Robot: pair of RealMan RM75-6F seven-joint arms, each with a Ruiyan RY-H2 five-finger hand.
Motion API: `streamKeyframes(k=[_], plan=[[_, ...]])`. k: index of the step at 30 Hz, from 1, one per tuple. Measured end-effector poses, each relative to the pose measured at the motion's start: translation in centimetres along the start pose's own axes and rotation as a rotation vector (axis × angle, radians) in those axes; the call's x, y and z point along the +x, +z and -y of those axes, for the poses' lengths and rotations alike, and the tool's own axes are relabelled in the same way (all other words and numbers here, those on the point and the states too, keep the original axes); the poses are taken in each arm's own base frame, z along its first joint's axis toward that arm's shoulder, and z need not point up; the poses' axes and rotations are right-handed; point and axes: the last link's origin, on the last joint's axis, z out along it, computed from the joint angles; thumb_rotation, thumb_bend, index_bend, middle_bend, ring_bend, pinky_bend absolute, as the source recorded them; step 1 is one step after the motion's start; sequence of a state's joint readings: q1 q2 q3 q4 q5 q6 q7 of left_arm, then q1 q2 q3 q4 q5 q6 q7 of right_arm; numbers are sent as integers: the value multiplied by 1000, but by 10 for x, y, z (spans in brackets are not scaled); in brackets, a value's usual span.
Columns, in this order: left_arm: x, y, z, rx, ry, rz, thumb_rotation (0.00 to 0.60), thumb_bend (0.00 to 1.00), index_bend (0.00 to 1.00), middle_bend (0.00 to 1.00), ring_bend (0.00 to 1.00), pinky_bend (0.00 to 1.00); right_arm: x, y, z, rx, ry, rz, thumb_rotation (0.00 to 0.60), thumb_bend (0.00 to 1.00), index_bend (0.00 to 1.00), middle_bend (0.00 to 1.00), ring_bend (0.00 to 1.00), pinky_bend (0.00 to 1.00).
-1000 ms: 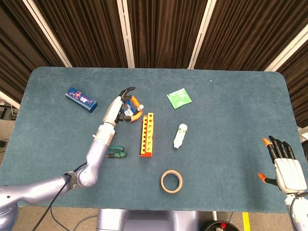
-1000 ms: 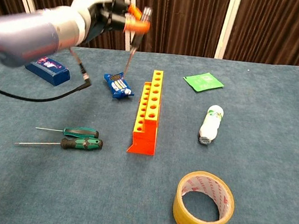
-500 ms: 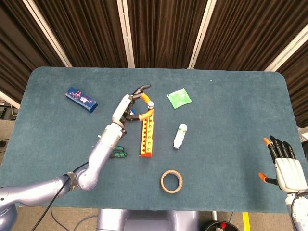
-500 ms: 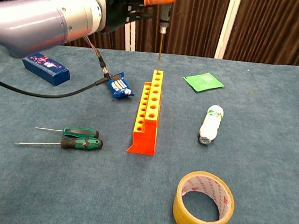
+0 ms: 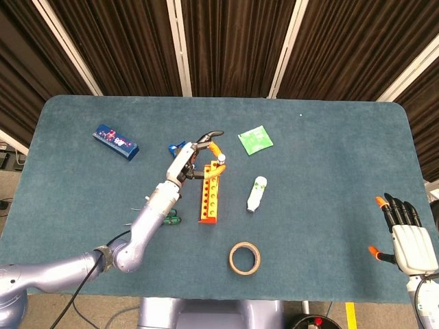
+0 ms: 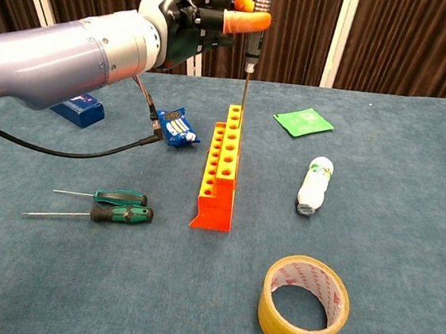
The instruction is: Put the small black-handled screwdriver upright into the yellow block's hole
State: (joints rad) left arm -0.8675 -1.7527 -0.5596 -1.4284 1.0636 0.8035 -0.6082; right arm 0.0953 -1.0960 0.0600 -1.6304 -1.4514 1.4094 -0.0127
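The yellow block (image 6: 222, 163) with its rows of holes lies in the middle of the table, also seen as the yellow block (image 5: 210, 192) from above. My left hand (image 6: 198, 25) pinches the small black-handled screwdriver (image 6: 258, 23) by its handle between orange fingertips (image 6: 248, 18). The screwdriver stands upright, and its thin shaft reaches down to the block's far end. Whether the tip is inside a hole I cannot tell. In the head view my left hand (image 5: 195, 159) hovers over that same end. My right hand (image 5: 409, 241) is open, over the table's right front corner.
Two green-handled screwdrivers (image 6: 122, 213) lie left of the block. A blue snack packet (image 6: 177, 126) and a blue box (image 6: 80, 109) sit behind them. Right of the block are a white bottle (image 6: 314, 185) and a green packet (image 6: 303, 121). A tape roll (image 6: 304, 305) lies in front.
My left hand carried the screwdriver rightward over the block's far end, turned it upright and raised it. The right hand stayed still.
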Motion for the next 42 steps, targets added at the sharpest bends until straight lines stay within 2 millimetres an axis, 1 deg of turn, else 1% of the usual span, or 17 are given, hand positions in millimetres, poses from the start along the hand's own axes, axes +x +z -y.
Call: streamKeyframes(k=[27,33,42], plan=[[-6,-2,27,23,106,49,600,374,740,113,0,4,0,0,1,1,13,-2,600,0,70,0,0,0],[-3,-6,37,36,162,58,600,373,740,113,0,0,0,0,1,6,10,-3,600,0,70,0,0,0],[0,-10,45,54,165,48,600,372,741,113,0,1,0,0,1,10,8,-5,600,0,70,0,0,0]])
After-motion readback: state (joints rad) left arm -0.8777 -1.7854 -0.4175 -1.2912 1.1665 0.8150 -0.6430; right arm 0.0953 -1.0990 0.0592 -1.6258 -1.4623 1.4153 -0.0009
